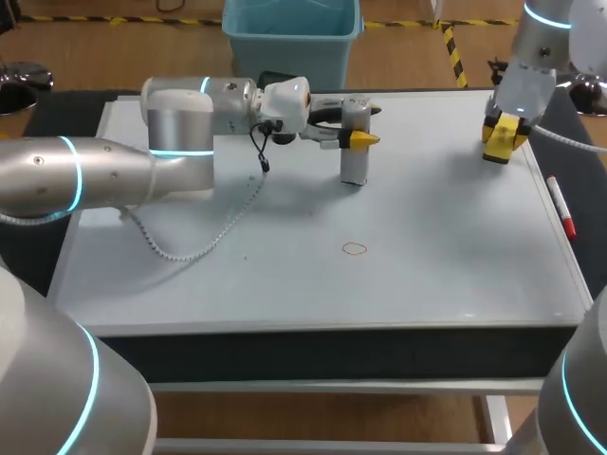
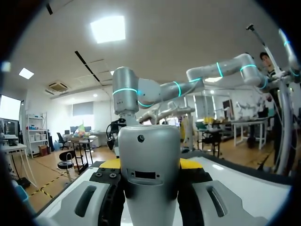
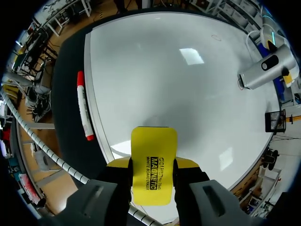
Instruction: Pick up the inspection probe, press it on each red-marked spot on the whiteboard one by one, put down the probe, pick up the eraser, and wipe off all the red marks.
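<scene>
Left wrist view shows your left fingers (image 2: 189, 164) clamped on the inspection probe (image 2: 149, 174), upright at the whiteboard's (image 1: 427, 218) far middle. It looks rigid, smooth and probably slippery, so grip mid-body. Your right fingers (image 3: 188, 164) pinch the eraser (image 3: 153, 165), likely light, by its sides near the far right corner.

The probe (image 2: 149, 174) hides part of the left fingers' (image 2: 192, 164) yellow tips.
</scene>
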`<state>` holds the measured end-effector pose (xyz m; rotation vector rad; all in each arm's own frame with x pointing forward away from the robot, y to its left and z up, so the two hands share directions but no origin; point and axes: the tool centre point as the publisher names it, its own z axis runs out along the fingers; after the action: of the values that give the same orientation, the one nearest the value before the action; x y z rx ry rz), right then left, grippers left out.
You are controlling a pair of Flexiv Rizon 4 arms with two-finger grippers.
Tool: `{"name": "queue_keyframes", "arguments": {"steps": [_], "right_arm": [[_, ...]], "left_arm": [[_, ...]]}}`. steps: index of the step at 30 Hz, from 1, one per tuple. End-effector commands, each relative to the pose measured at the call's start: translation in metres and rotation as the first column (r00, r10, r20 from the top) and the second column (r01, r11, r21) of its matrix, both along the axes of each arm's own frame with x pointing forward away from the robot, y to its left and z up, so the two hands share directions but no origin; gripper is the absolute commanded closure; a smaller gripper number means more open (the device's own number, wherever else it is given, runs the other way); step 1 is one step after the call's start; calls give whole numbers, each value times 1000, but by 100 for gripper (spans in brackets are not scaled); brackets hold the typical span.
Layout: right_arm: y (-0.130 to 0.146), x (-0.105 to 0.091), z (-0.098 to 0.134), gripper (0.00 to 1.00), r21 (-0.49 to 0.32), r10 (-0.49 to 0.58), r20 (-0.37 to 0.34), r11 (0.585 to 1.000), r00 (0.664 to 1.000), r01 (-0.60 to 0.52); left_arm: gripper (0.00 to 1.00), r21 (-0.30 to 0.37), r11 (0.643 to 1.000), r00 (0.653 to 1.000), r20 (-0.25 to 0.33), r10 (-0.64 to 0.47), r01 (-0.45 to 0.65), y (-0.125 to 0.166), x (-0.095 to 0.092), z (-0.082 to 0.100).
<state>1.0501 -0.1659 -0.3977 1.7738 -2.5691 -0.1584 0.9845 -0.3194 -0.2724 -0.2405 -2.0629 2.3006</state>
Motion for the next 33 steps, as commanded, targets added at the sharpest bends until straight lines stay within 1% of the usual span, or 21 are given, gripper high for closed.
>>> {"name": "queue_keyframes", "arguments": {"steps": [1,14,33], "right_arm": [[-1,1,1,100,-3,2,-2,1000,1000,-2],[-1,1,1,100,-3,2,-2,1000,1000,-2],[-1,1,1,100,-3,2,-2,1000,1000,-2]], "left_arm": [[100,-3,1000,1000,-3,8,-8,-4,-1,-2],[100,2,1000,1000,-22,8,-8,-10,-2,-6],[100,11,1000,1000,-26,17,-17,-6,-7,-7]]}}
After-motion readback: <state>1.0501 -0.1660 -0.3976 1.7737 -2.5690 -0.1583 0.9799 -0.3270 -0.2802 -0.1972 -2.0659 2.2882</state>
